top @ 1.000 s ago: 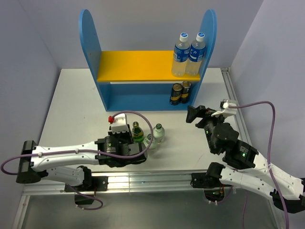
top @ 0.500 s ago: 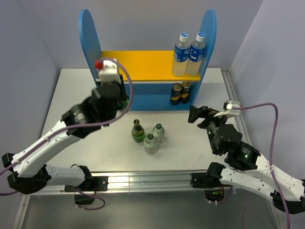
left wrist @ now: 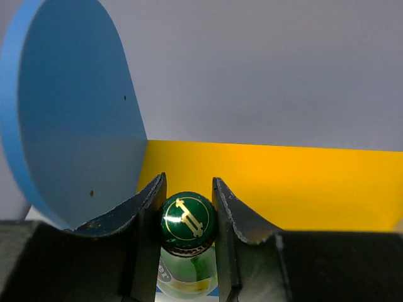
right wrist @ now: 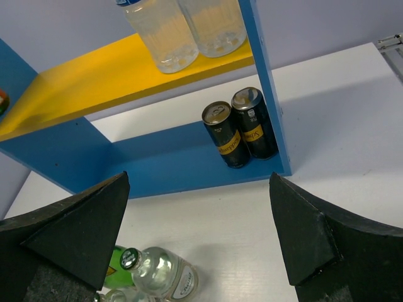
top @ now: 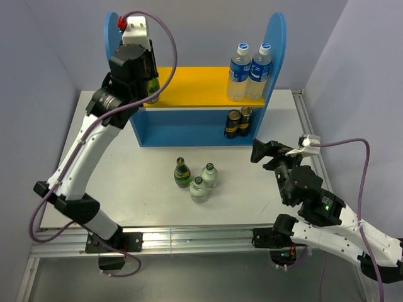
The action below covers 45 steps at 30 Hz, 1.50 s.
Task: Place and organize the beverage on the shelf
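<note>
The left gripper (left wrist: 189, 189) pinches the green bottle (left wrist: 187, 217) by its neck, with the shelf's (top: 189, 129) yellow board (left wrist: 283, 182) just ahead. The bottle could bump the side panel (left wrist: 69, 126) (close on its left) and tip. The right gripper (right wrist: 198, 189) is open and empty.

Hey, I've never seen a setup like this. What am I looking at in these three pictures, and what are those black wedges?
These are two robot arms bolted to a table, each ending in a two-finger gripper. The wide picture comes from a fixed camera above and behind them. The other two come from cameras on the wrists, so the black wedges are each gripper's own fingers. The left gripper is shut on a green bottle, at the left end of the yellow upper board of the shelf. The right gripper is open and empty. On the shelf stand two water bottles above and two dark cans below. Three small bottles stand on the table: one green, two clear.
</note>
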Each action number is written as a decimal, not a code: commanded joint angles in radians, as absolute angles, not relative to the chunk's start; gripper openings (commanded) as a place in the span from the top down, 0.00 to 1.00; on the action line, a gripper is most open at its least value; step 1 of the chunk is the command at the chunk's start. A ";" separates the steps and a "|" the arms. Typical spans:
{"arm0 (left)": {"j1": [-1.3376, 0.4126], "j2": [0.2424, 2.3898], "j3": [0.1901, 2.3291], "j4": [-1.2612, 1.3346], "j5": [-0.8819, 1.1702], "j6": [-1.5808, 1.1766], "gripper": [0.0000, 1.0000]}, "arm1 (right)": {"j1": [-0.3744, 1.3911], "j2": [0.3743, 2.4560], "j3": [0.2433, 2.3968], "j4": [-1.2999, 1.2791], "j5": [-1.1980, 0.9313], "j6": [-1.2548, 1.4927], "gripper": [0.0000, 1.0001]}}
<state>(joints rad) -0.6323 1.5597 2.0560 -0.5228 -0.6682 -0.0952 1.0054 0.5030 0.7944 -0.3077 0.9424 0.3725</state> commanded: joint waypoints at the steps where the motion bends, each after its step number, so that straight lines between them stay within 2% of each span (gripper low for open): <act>1: -0.554 1.577 2.145 -0.426 -0.559 -0.080 1.00 | 1.009 0.486 0.785 -0.282 0.968 0.368 0.02; 8: -0.390 1.621 2.100 -0.367 -0.442 -0.140 1.00 | 1.008 0.486 0.785 -0.281 0.973 0.367 0.02; 16: -0.348 1.646 2.063 -0.359 -0.440 -0.155 0.99 | 1.009 0.495 0.784 -0.281 0.979 0.367 0.02; 17: -0.347 1.649 2.062 -0.367 -0.436 -0.155 0.96 | 1.009 0.499 0.784 -0.284 0.979 0.368 0.02; 18: -0.344 1.651 2.056 -0.368 -0.436 -0.153 0.89 | 1.008 0.500 0.785 -0.285 0.980 0.370 0.02; 19: -0.344 1.651 2.049 -0.371 -0.436 -0.155 0.67 | 1.008 0.500 0.785 -0.284 0.980 0.373 0.02; 21: -0.342 1.640 2.022 -0.361 -0.431 -0.153 0.43 | 1.008 0.502 0.785 -0.285 0.979 0.371 0.02; 22: -0.342 1.635 2.010 -0.356 -0.431 -0.156 0.25 | 1.009 0.502 0.787 -0.288 0.980 0.373 0.02; 24: -0.342 1.617 1.981 -0.342 -0.434 -0.155 0.12 | 1.009 0.503 0.788 -0.290 0.980 0.373 0.02; 25: -0.342 1.612 1.977 -0.344 -0.433 -0.161 0.01 | 1.009 0.502 0.790 -0.293 0.980 0.374 0.02; 32: -0.347 1.513 1.942 -0.396 -0.390 -0.201 0.01 | 1.009 0.500 0.787 -0.293 0.985 0.377 0.02; 37: -0.411 1.398 1.829 -0.432 -0.413 -0.184 0.01 | 1.009 0.502 0.790 -0.299 0.983 0.379 0.02; 40: -0.485 1.277 1.683 -0.448 -0.407 -0.179 0.01 | 1.008 0.499 0.792 -0.305 0.986 0.385 0.02; 45: -0.641 0.984 1.232 -0.379 -0.381 -0.259 0.02 | 1.008 0.498 0.779 -0.288 0.982 0.376 0.02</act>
<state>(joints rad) -0.5663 1.0912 1.4105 -0.4026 -0.3935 -0.1951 1.0054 0.4969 0.7837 -0.3111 0.9577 0.3740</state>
